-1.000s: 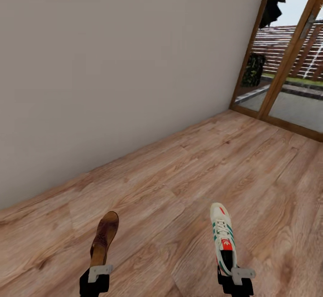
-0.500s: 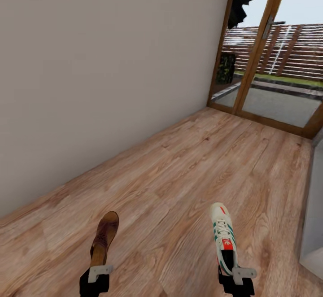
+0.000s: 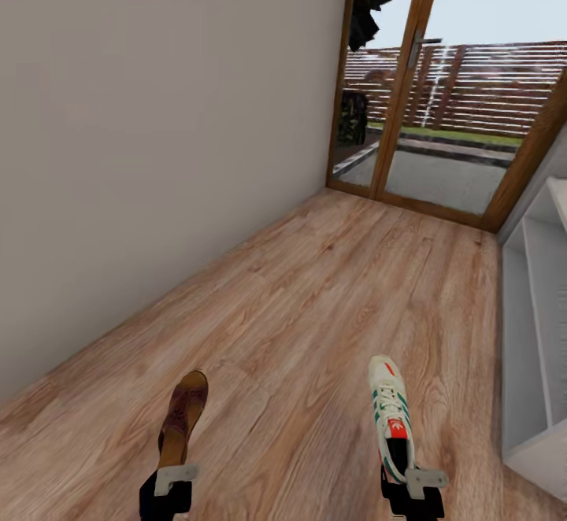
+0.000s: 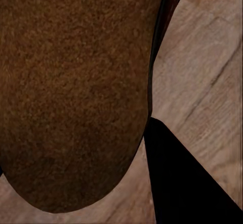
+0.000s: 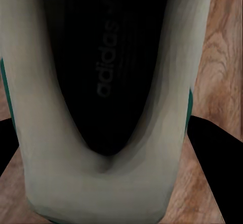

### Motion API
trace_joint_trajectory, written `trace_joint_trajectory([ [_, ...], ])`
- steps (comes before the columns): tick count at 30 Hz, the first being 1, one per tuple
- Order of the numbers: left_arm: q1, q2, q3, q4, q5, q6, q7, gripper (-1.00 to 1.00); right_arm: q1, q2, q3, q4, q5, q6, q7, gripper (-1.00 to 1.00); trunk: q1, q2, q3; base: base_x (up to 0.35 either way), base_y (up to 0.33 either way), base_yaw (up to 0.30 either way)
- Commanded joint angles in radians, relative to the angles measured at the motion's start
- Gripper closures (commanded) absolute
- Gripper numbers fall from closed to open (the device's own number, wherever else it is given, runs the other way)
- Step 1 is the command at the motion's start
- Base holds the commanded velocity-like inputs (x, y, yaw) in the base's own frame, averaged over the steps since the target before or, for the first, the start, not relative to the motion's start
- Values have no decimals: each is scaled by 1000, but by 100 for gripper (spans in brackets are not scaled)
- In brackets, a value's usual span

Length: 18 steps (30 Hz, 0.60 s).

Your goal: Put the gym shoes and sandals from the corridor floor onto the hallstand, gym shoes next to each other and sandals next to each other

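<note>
A brown sandal (image 3: pixel 183 415) hangs above the corridor floor (image 3: pixel 315 308) at the lower left of the head view, held by its heel in my left gripper (image 3: pixel 175 475), which is shut on it. Its suede insole (image 4: pixel 71 92) looms close in the left wrist view. A white gym shoe (image 3: pixel 390 415) with green stripes and a red tongue patch is held by the heel in my right gripper (image 3: pixel 413 480), also shut. The shoe's dark opening (image 5: pixel 106 67) faces the right wrist camera. The pale hallstand (image 3: pixel 535 332) stands at the right edge, its shelves bare where visible.
A plain white wall (image 3: pixel 142 151) runs along the left. A wood-framed glass door (image 3: pixel 409 88) closes the corridor's far end, with a dark shape outside, seen through the glass pane at its left. Wood flooring stretches ahead between wall and hallstand.
The head view has swung to the right: the wall and door slid left and the hallstand came further into view. Both grippers keep their shoes in the same place in the picture.
</note>
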Motion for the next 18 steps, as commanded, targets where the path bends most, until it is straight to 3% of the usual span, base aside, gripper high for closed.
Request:
trace_joint_trajectory([
  [1,0,1,-9,0,2,-2,8,100,-1,1,7,1,1,0,-10,100,0,0,-1,336,0,-300],
  [5,0,1,-9,0,2,-2,8,100,-1,3,7,4,-22,0,-10,100,0,0,-1,336,0,-300],
  [18,0,1,-9,0,2,-2,8,100,-1,3,7,4,-27,0,-10,100,0,0,-1,335,21,-300],
])
